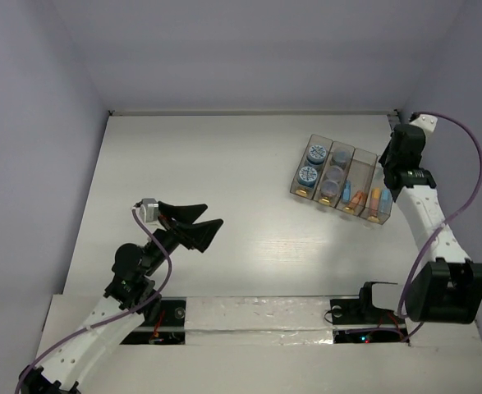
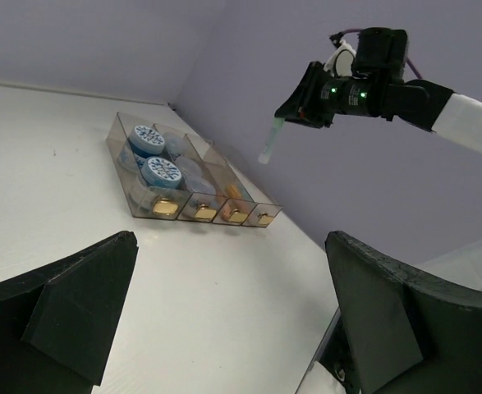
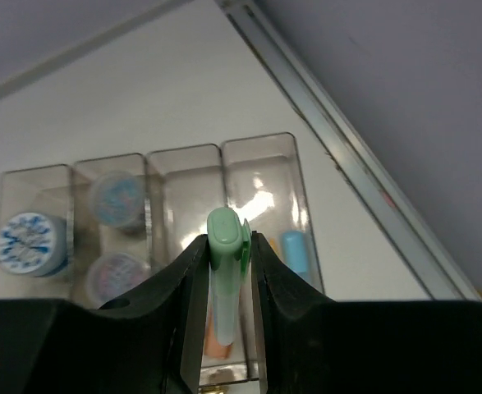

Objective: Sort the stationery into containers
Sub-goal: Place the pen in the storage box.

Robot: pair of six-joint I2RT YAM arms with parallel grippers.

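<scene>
The pale green capsule-like stick (image 3: 224,246) is clamped between my right fingers (image 3: 190,275), its rounded cap poking out past the tips and its body hanging down below them. I hold it in the air above the clear plastic organiser box (image 3: 261,141), not touching it; from my right wrist it lines up over the third compartment from the left, where an orange stick (image 3: 217,345) lies. The compartment to the right holds a blue stick (image 3: 294,250). The leftmost compartment holds two round tubs with blue patterned tops (image 1: 308,175), and the second holds round tubs with purple contents (image 1: 332,182). The box sits at the far right of the white counter (image 1: 224,164). My left fingers (image 1: 183,211) are spread wide, grasping nothing, well apart from the box over the near left of the counter.
</scene>
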